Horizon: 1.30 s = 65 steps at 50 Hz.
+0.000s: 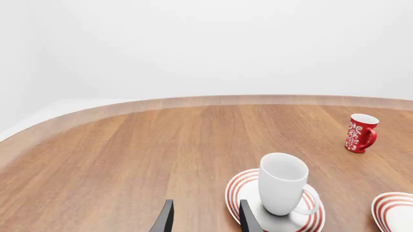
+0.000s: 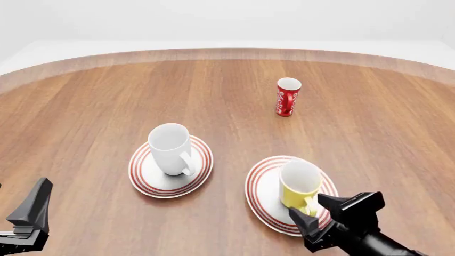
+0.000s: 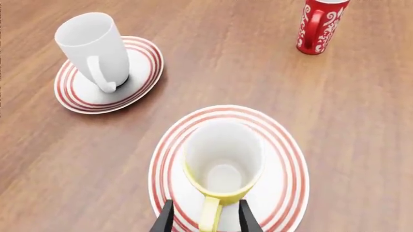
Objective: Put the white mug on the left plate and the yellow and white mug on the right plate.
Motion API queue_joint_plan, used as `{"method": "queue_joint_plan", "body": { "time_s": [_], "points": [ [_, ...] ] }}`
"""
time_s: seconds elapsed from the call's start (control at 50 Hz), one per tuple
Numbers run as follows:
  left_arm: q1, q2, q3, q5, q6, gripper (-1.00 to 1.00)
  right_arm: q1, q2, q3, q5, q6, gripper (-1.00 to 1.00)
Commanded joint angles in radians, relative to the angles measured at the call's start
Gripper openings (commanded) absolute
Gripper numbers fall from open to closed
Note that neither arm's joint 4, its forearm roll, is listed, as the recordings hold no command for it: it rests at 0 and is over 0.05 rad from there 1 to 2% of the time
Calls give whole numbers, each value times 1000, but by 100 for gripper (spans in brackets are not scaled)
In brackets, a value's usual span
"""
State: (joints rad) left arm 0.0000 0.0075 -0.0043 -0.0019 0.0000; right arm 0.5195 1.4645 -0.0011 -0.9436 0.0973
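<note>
So in the left wrist view the left tool (image 1: 205, 217) sits with its fingers apart and nothing between them, near the left plate (image 1: 240, 186) where the white mug (image 1: 283, 182) stands upright. From the front, the yellow and white mug (image 2: 299, 184) is on the right plate (image 2: 263, 192), red cup (image 2: 287, 96) further back on the table (image 2: 92, 106). Right wrist view: right tool (image 3: 205, 217) has its fingers on either side of the yellow handle, can't tell if they're actually touching it.
</note>
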Motion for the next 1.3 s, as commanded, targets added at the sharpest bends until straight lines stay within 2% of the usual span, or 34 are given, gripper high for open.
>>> {"method": "queue_joint_plan", "body": {
  "time_s": [0.02,0.78,0.9,1.08,1.2,1.3],
  "points": [
    [0,0,0,0,0,100,0,-3,1,11,10,100],
    [0,0,0,0,0,100,-27,-283,1,260,-1,100],
    [0,0,0,0,0,100,-49,-383,0,341,-18,100],
    [0,0,0,0,0,100,-57,-422,0,365,-25,100],
    [0,0,0,0,0,100,-92,-532,1,448,-41,100],
    [0,0,0,0,0,100,-94,-576,1,479,-48,100]
  ]
}}
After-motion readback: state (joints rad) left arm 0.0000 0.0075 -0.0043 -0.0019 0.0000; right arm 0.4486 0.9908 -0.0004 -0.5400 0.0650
